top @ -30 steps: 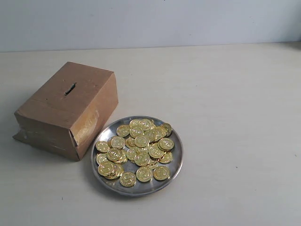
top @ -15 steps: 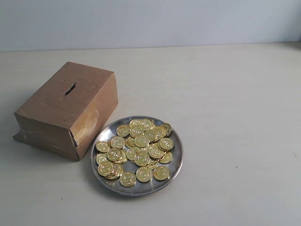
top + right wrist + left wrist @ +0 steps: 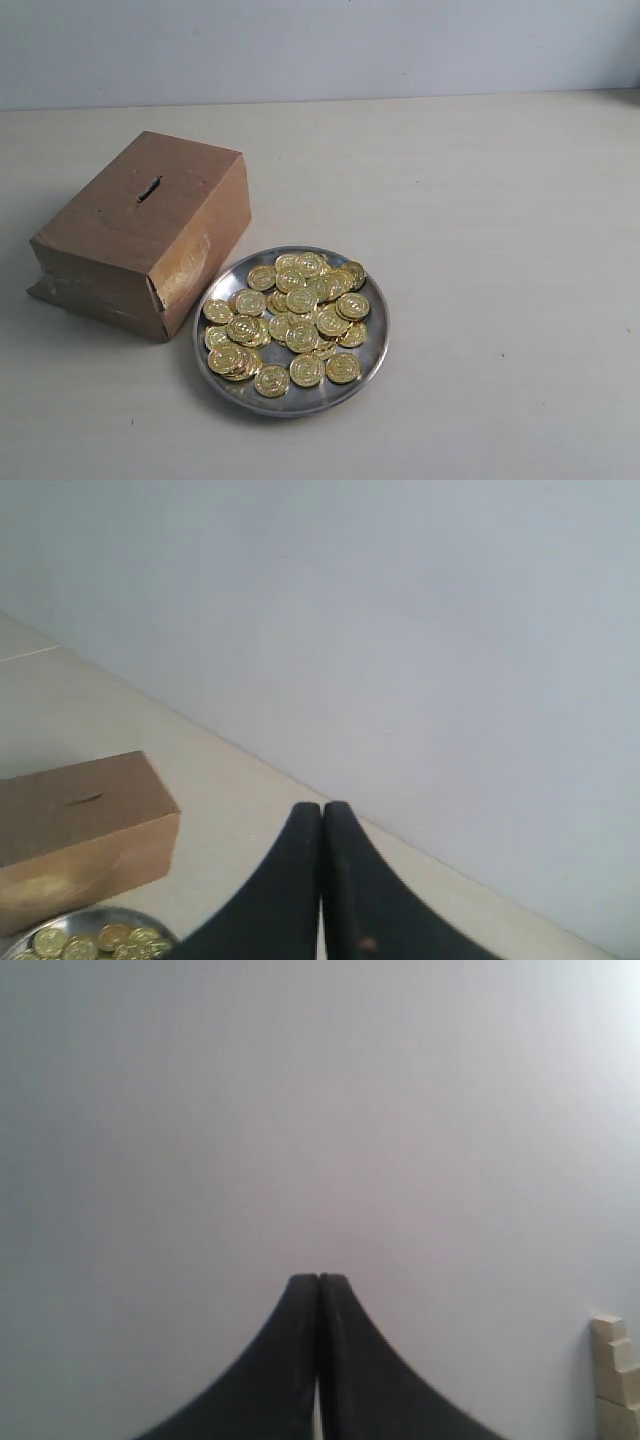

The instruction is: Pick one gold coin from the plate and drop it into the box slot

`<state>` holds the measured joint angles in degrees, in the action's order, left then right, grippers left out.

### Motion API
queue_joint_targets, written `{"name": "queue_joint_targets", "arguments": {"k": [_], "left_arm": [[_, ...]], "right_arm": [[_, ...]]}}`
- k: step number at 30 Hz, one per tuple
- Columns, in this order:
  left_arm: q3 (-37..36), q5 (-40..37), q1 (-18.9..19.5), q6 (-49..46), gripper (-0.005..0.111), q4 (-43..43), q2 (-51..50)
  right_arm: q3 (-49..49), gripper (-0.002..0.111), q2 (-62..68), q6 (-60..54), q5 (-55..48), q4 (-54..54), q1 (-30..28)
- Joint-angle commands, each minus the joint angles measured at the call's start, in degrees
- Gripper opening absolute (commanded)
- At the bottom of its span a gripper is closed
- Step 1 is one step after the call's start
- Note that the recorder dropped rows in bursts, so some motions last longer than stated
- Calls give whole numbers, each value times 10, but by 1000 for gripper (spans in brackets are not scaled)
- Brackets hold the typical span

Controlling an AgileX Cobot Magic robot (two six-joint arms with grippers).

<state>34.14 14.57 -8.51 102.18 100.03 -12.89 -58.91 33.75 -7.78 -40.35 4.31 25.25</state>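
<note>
Sitting just right of the box (image 3: pixel 120 235) on the counter (image 3: pixel 500 250), the plate (image 3: pixel 375 345) holds heaped coins (image 3: pixel 290 320). The slot (image 3: pixel 150 188) slants near-left to far-right. Left hand (image 3: pixel 318 1282) and right hand (image 3: pixel 322 808) are pinched together, empty. Only the right wrist view shows the plate, so that hand is likely nearer.

The exterior camera stands off the arms and looks down at a slant across the table (image 3: pixel 500 250) toward the wall (image 3: pixel 320 50) behind. It is near enough that the box (image 3: pixel 140 230) and the plate (image 3: pixel 380 345) of coins (image 3: pixel 300 320) fill its left and middle. The right wrist camera looks at a flatter angle past the right gripper (image 3: pixel 322 808), its tips pressed together, onto the same box, plate edge, table and wall, while the left wrist camera, past the left gripper (image 3: pixel 318 1280) with tips likewise together, faces a blank pale surface.
</note>
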Motion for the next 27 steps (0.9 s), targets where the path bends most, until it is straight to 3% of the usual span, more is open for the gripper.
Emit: {"name": "queue_joint_targets", "arguments": {"k": [1, 6, 11, 23, 27], "left_arm": [[-8, 4, 50, -1, 0, -1, 50], [-8, 4, 73, -1, 0, -1, 78], [-8, 5, 73, -1, 0, -1, 83], [-8, 8, 74, -1, 0, -1, 129], [-8, 11, 74, -1, 0, -1, 129]], "right_arm": [[2, 0, -51, 4, 1, -10, -89], [2, 0, -100, 4, 1, -10, -143], [2, 0, -139, 2, -1, -16, -153], [2, 0, -267, 4, -1, -30, -274], [2, 0, -306, 4, -1, -32, -281]]}}
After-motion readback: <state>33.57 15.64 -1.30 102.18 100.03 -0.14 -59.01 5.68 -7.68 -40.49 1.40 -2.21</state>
